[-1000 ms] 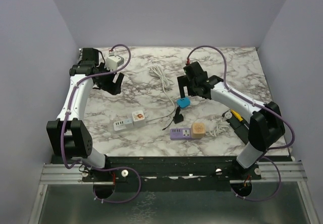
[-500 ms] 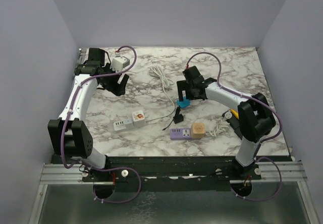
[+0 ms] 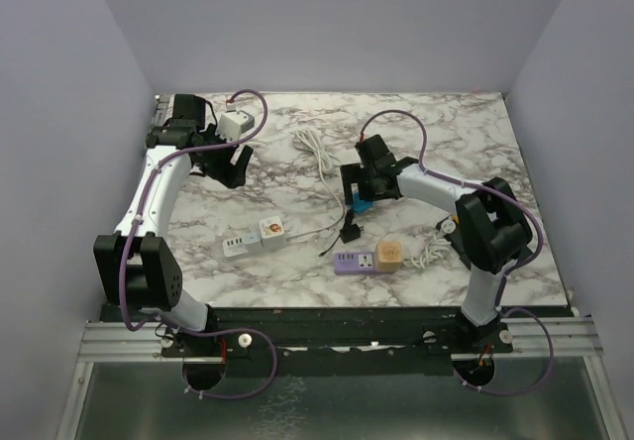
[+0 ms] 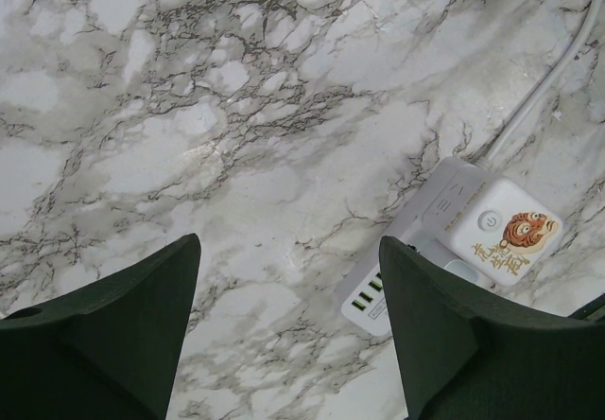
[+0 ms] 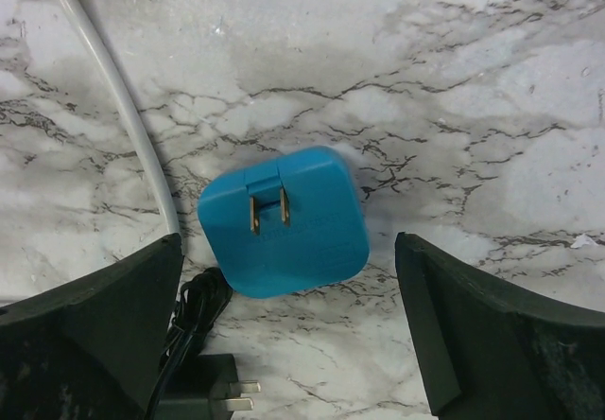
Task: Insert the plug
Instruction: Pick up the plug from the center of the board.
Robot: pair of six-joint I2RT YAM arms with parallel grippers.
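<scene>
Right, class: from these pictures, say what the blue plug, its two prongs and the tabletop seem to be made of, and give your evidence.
Blue plug: likely moulded plastic, matte, uniform colour, rounded corners. Prongs: metal, by their brassy sheen. Tabletop: marble-look, grey veining, slight gloss; real stone or printed laminate cannot be told.

I'm picking out no readable words here. I'm only catching a power symbol (image 4: 489, 219) on the white power strip (image 4: 452, 214), and I'm seeing a tiger sticker (image 4: 518, 232) beside it, its red characters (image 4: 509, 260) too small to read.
</scene>
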